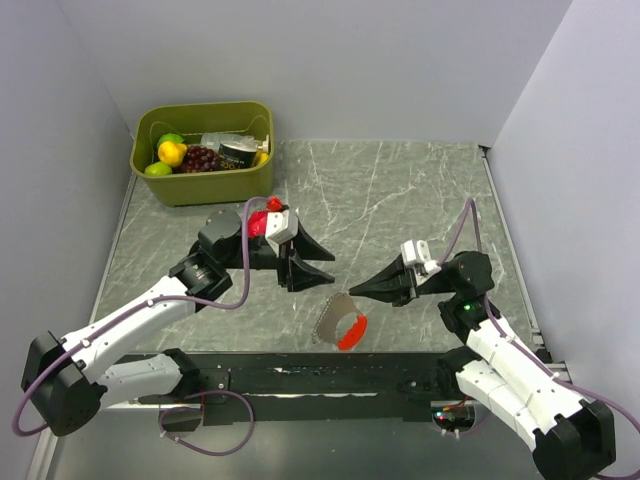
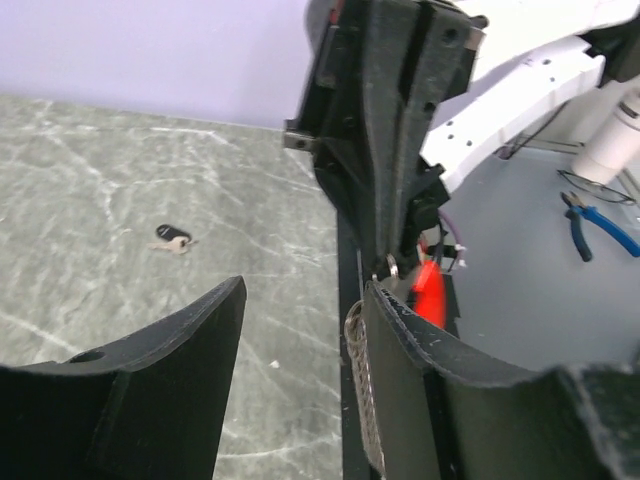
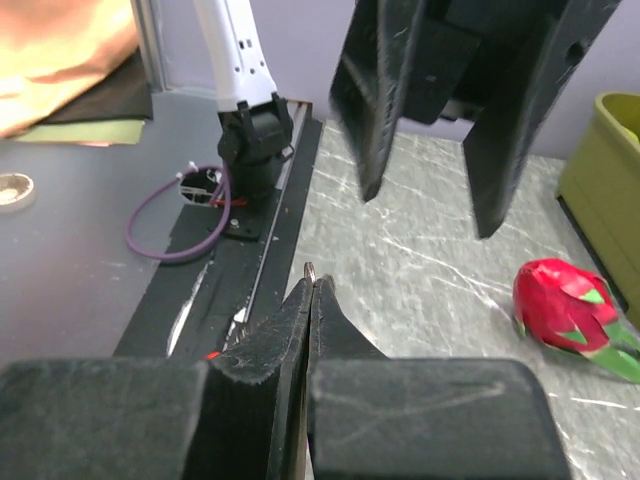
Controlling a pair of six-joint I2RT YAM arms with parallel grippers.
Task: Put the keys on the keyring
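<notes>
My right gripper [image 1: 358, 288] is shut on a small silvery ring [image 3: 310, 269] of the keyring [image 1: 335, 322]. The keyring's chain loop [image 2: 362, 390] and red fob [image 1: 352, 331] hang below its tip, above the table's near edge. My left gripper [image 1: 322, 270] is open and empty, facing the right gripper a short way to its left; its right finger [image 2: 420, 380] is close beside the hanging chain. A small key with a black head [image 2: 172, 237] lies on the marble table beyond; I cannot make it out in the top view.
A red toy fruit with green leaves [image 1: 262, 218] lies behind the left wrist and shows in the right wrist view [image 3: 565, 305]. An olive bin [image 1: 205, 185] of toy fruit stands at the back left. A black strip [image 1: 330, 378] runs along the near edge.
</notes>
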